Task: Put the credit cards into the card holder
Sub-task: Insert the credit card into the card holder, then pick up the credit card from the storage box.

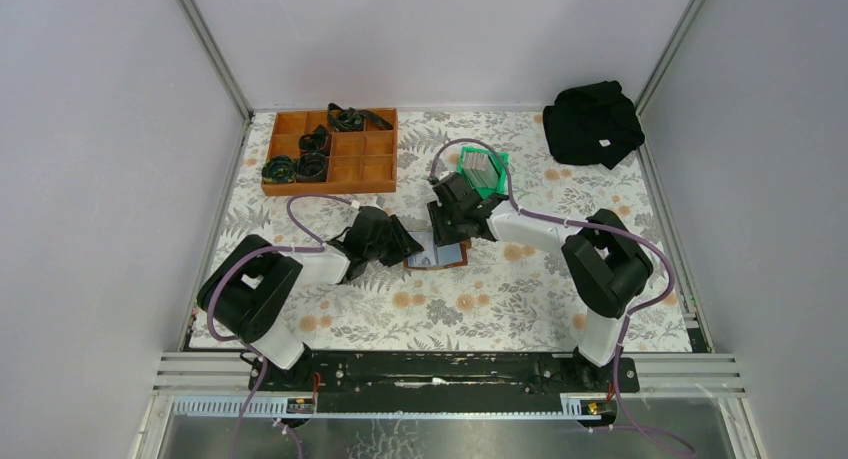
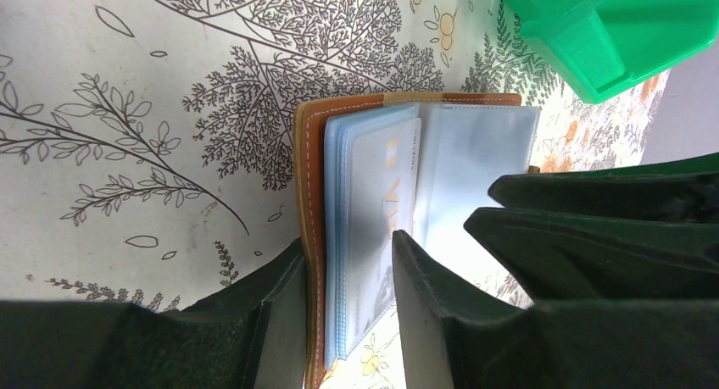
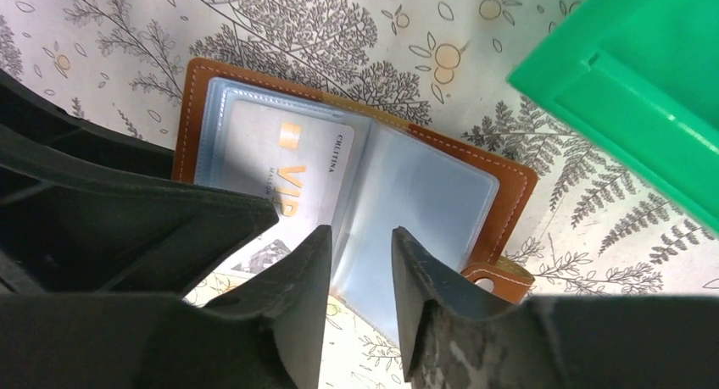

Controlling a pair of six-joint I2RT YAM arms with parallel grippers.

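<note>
The card holder (image 1: 437, 257) lies open on the floral mat as a brown leather wallet (image 3: 509, 181) with clear sleeves. A pale credit card (image 3: 280, 152) with orange "VIP" lettering sits in a left sleeve (image 2: 381, 177). My left gripper (image 2: 348, 241) is partly open around the holder's left half, one finger outside the leather cover (image 2: 314, 152) and the other on the sleeves. Just above the middle sleeves, my right gripper (image 3: 362, 230) is open with nothing between its fingers. More grey credit cards (image 1: 483, 171) are stacked in the green bin (image 1: 466, 160).
The green bin (image 3: 644, 84) stands just beyond the holder, close to the right gripper (image 1: 450, 219). A wooden compartment tray (image 1: 352, 169) with black coiled items sits at the back left. A black cloth (image 1: 592, 122) lies at the back right. Walls close in both sides.
</note>
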